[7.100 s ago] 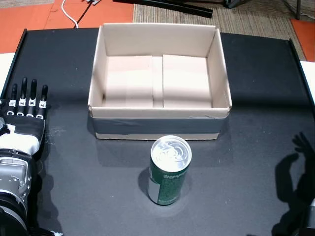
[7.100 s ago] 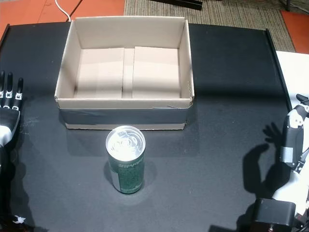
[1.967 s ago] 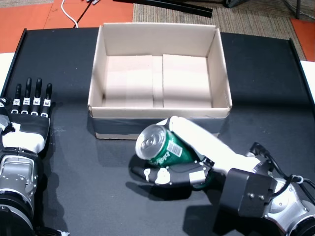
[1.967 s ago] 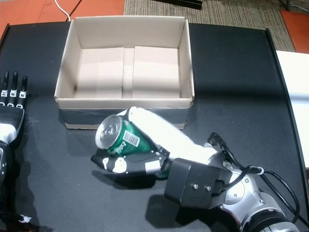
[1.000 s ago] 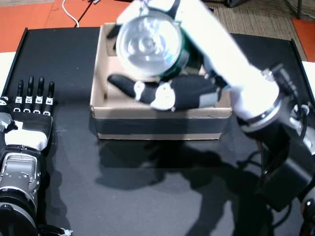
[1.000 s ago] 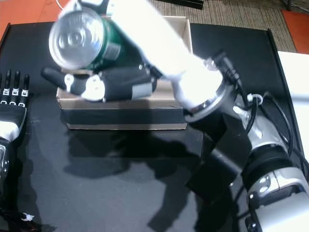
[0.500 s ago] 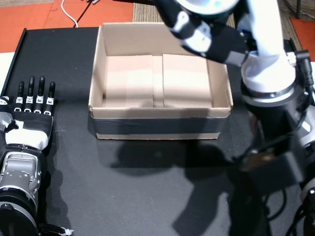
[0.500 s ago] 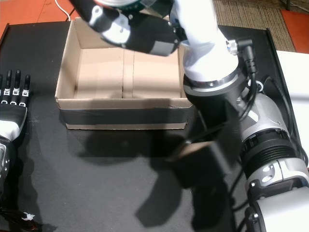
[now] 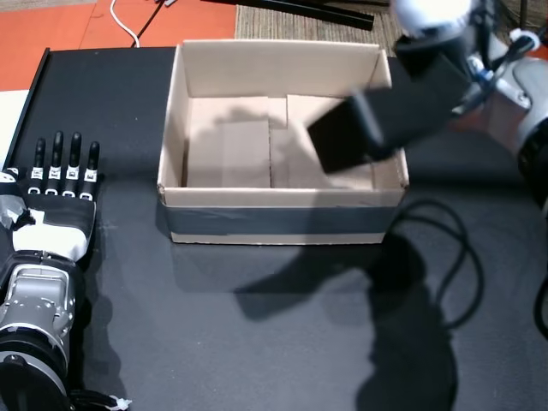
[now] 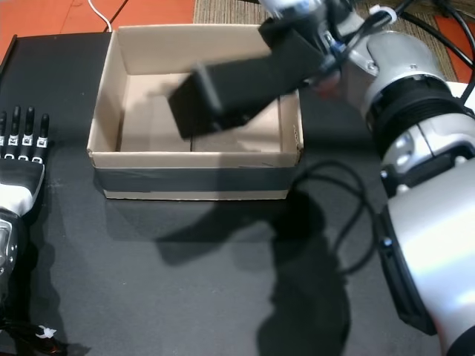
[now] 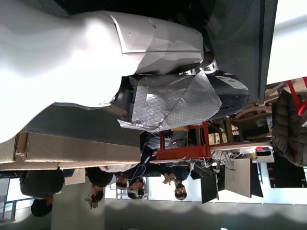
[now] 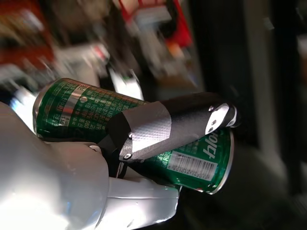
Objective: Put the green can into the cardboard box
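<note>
Right robot hand (image 12: 144, 139) gripped the can (image 12: 96, 120), fingers (image 12: 168, 124) wrapped across its green side; seen only in the right wrist view, blurred background. In both head views the right arm (image 9: 385, 120) reached over the box (image 9: 282, 218), hand itself out of frame at the top, so the can's place relative to the box could not be told. Box sat open on the black worktop (image 9: 257, 342). Left robot hand (image 9: 60, 193) was held just above the worktop left of the box, fingers straight and slightly apart, holding nothing.
</note>
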Controlling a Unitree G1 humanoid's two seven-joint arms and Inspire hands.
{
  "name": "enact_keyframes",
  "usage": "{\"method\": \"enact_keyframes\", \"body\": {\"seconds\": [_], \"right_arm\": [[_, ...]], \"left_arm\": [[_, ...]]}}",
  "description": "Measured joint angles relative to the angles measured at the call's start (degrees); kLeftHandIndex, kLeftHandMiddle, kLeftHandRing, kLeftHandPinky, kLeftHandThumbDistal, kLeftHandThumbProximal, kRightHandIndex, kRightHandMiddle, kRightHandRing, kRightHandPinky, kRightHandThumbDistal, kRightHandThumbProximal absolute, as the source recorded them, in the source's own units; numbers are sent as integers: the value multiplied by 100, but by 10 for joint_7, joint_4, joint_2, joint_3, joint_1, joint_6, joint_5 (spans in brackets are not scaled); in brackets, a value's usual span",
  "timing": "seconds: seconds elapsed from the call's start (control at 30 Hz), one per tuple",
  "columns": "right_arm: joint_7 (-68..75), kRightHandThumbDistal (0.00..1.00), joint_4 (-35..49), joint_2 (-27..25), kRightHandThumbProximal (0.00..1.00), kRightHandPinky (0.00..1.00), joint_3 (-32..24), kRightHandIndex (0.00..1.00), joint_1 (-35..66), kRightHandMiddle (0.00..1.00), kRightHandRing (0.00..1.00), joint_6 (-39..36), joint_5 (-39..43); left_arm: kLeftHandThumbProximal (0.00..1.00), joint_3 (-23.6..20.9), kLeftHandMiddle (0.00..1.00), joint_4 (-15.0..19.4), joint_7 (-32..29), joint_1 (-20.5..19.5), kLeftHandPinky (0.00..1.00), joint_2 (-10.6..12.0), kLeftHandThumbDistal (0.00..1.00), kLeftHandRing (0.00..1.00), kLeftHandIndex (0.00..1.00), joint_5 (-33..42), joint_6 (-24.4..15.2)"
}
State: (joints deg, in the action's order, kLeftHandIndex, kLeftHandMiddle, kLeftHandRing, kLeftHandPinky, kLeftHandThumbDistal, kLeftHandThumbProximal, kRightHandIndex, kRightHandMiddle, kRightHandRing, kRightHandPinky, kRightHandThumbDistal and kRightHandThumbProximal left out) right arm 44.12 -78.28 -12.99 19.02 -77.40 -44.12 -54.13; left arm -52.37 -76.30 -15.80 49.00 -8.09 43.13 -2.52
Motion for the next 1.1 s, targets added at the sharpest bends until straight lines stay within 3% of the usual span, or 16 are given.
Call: {"method": "enact_keyframes", "body": {"seconds": [0.13, 0.23, 0.3, 0.37, 0.43, 0.5, 0.57, 0.67, 0.73, 0.77, 0.8, 0.9, 0.97, 1.0, 1.07, 1.1], "right_arm": [[-88, 40, -2, 7, 52, 19, -1, 0, -1, 0, 0, 44, 43], [-144, 32, -2, 12, 52, 18, -7, 0, -2, 0, 0, 61, 77], [-194, 24, -2, 16, 42, 21, -19, 0, -2, 0, 0, 70, 109], [-254, 19, -2, 18, 41, 18, -30, 1, -3, 2, 2, 84, 137], [-305, 22, -3, 19, 45, 17, -35, 9, -3, 10, 9, 106, 148], [-352, 26, -3, 20, 50, 14, -37, 15, -3, 12, 8, 134, 159], [-388, 26, -4, 21, 46, 12, -38, 14, -3, 11, 8, 161, 164], [-411, 17, -4, 22, 37, 15, -38, 12, -3, 12, 10, 183, 169], [-427, 11, -4, 23, 32, 17, -38, 21, -3, 17, 12, 200, 174], [-438, 11, -4, 24, 31, 18, -38, 31, -3, 27, 23, 209, 175], [-449, 9, -5, 26, 31, 21, -36, 36, -3, 31, 27, 218, 176], [-477, 10, -7, 29, 33, 30, -27, 38, -4, 33, 33, 252, 175], [-495, 12, -9, 33, 38, 41, -19, 54, -3, 51, 52, 273, 174], [-501, 19, -9, 34, 40, 37, -16, 51, -3, 49, 47, 279, 173], [-512, 20, -10, 37, 43, 32, -9, 43, -3, 38, 36, 283, 173], [-516, 19, -10, 39, 43, 27, -3, 30, -4, 27, 28, 283, 171]], "left_arm": [[99, 0, 59, 0, -5, 0, 80, 1, 0, 70, 59, 0, 0], [96, -1, 59, 0, -5, 0, 79, 1, 0, 69, 58, 1, 1], [100, -1, 62, 0, -5, 0, 85, 1, 0, 74, 58, 2, 1], [100, -1, 65, 0, -4, 0, 91, 2, 0, 80, 60, 2, 1], [100, 0, 67, 0, -5, 0, 93, 3, 0, 81, 61, 2, 1], [100, 0, 70, 0, -5, 0, 95, 5, 0, 82, 64, 2, 1], [100, 0, 71, 0, -5, 0, 96, 5, 0, 84, 65, 2, 1], [100, 0, 70, 0, -6, 0, 95, 5, 0, 82, 64, 2, 1], [100, 0, 69, 0, -6, 0, 94, 6, 0, 81, 63, 2, 1], [100, 0, 68, 0, -5, 0, 93, 6, 0, 80, 62, 2, 1], [100, 0, 67, 0, -5, 0, 93, 6, 0, 79, 61, 2, 1], [100, 0, 65, 0, -5, 0, 91, 8, 0, 78, 59, 2, 0], [100, 0, 64, 0, -6, 0, 89, 8, 0, 77, 58, 3, 0], [100, 0, 64, 0, -6, 0, 90, 8, 0, 77, 58, 3, 0], [100, 0, 64, 0, -7, 0, 90, 9, 0, 75, 58, 3, 0], [99, 0, 63, 0, -7, 0, 89, 9, 0, 74, 58, 3, 0]]}}
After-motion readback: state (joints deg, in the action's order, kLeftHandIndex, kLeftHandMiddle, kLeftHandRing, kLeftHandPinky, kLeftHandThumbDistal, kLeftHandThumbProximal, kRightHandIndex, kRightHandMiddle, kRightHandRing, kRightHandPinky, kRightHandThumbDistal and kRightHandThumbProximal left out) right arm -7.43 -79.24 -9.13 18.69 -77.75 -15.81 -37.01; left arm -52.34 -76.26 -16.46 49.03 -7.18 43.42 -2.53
